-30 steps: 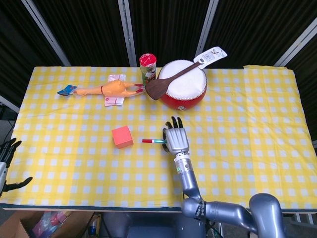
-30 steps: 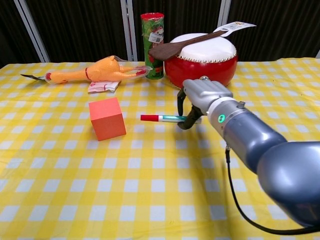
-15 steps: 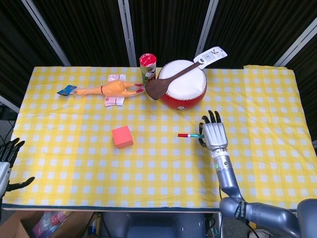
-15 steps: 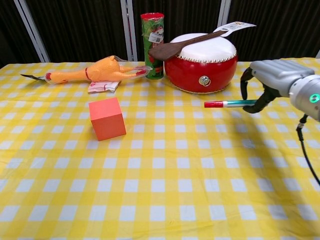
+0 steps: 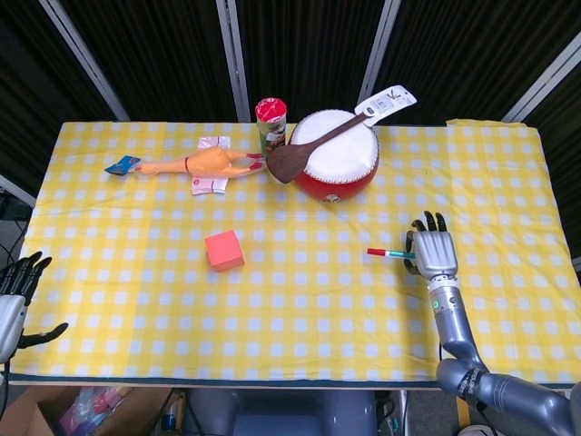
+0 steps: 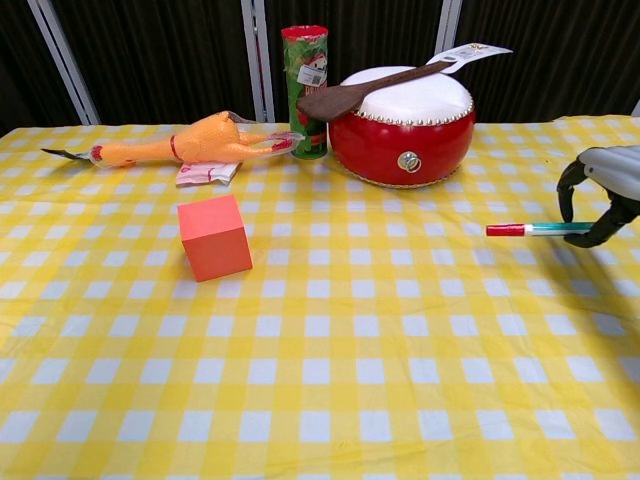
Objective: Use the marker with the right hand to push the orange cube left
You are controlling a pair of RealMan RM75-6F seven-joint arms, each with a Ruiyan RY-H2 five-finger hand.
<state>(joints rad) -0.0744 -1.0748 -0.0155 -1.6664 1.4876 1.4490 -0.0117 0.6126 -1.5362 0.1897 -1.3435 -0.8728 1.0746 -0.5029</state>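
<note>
The orange cube (image 5: 224, 250) (image 6: 214, 237) sits on the yellow checked cloth, left of centre. My right hand (image 5: 434, 253) (image 6: 604, 190) is far to its right, near the table's right side, and holds a green marker with a red cap (image 5: 389, 253) (image 6: 538, 229) level, cap pointing left toward the cube. A wide stretch of cloth lies between the cap and the cube. My left hand (image 5: 13, 303) hangs off the table's left front corner, fingers apart, holding nothing.
At the back stand a red drum (image 5: 337, 156) (image 6: 412, 125) with a wooden spatula (image 5: 313, 148) across it, a snack can (image 5: 271, 125) (image 6: 305, 91), and a rubber chicken (image 5: 195, 165) (image 6: 190, 142) on a packet. The table's front edge (image 5: 227, 374) runs below.
My right hand has carried the marker steadily to the right, away from the orange cube. The cube has stayed where it was. My left hand barely shifted.
</note>
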